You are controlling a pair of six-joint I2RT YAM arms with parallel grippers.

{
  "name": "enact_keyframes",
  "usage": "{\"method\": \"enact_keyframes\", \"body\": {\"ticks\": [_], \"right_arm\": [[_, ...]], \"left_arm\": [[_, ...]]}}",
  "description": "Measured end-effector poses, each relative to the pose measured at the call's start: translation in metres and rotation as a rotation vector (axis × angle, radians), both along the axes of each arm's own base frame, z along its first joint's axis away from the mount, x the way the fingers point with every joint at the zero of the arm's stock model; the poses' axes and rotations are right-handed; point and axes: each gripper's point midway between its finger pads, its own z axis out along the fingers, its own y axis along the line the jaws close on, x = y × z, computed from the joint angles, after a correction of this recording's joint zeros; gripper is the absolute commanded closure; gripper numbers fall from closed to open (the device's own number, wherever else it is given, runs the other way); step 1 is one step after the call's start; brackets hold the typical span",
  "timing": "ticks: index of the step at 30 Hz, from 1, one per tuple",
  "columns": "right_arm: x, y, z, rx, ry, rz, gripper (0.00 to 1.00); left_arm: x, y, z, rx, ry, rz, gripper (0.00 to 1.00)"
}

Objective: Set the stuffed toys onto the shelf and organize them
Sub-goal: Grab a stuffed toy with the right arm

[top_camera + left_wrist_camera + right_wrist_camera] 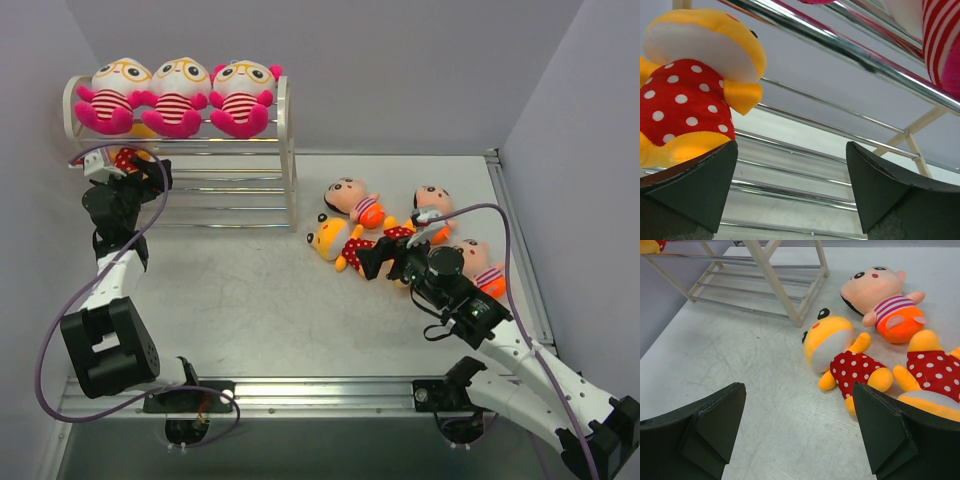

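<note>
- The stuffed toys are free of both our grippers. The left gripper (pixel 791 147) stands wide open with nothing between its fingers, and the right gripper (pixel 799 387) is spread wide and just as empty.
- Next to our left gripper, a yellow doll in a red dotted dress (pixel 685 95) sits on the middle tier of the shelf (pixel 285 150). It is just above one finger (pixel 700 185), and we cannot tell whether they touch.
- Over that tier, three pink dolls (pixel 178 95) with striped bellies sit side by side along the top rods.
- Ahead of our right gripper, a second yellow doll (pixel 840 355) lies on the table (pixel 250 300), near the fingers but apart from them.
- A third yellow doll (pixel 935 375) lies just beside it at the frame's edge.
- Beyond them lies a peach-faced doll (pixel 882 297) in orange pants, near the shelf's foot. Two more peach-faced dolls (pixel 433 205) lie further right.
- The table is grey and scuffed, and plain pale walls close it in.
</note>
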Motion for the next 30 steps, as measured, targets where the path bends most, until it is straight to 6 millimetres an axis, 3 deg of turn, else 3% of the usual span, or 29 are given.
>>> {"method": "enact_keyframes", "body": {"ticks": [4,8,14,19,25,30], "right_arm": [[0.0,0.0,0.0,-0.002,-0.001,0.001,0.09],[0.0,0.0,0.0,-0.005,-0.001,0.001,0.09],[0.001,0.0,-0.005,-0.017,0.01,0.001,0.09],[0.005,-0.003,-0.005,-0.043,0.035,-0.029,0.1],[0.019,0.001,0.007,-0.066,0.082,-0.063,0.1],[0.043,0.007,-0.003,-0.119,0.173,-0.096,0.1]], "left_arm": [[-0.006,-0.009,0.007,0.011,0.001,-0.014,0.03],[-0.022,-0.029,0.025,0.045,-0.021,-0.05,0.03],[-0.063,-0.049,0.062,0.077,-0.082,-0.072,0.03],[-0.095,-0.055,0.072,0.067,-0.047,-0.047,0.03],[-0.128,-0.071,0.08,0.098,0.069,-0.01,0.04],[-0.164,-0.077,0.094,0.189,0.102,0.034,0.04]]}}
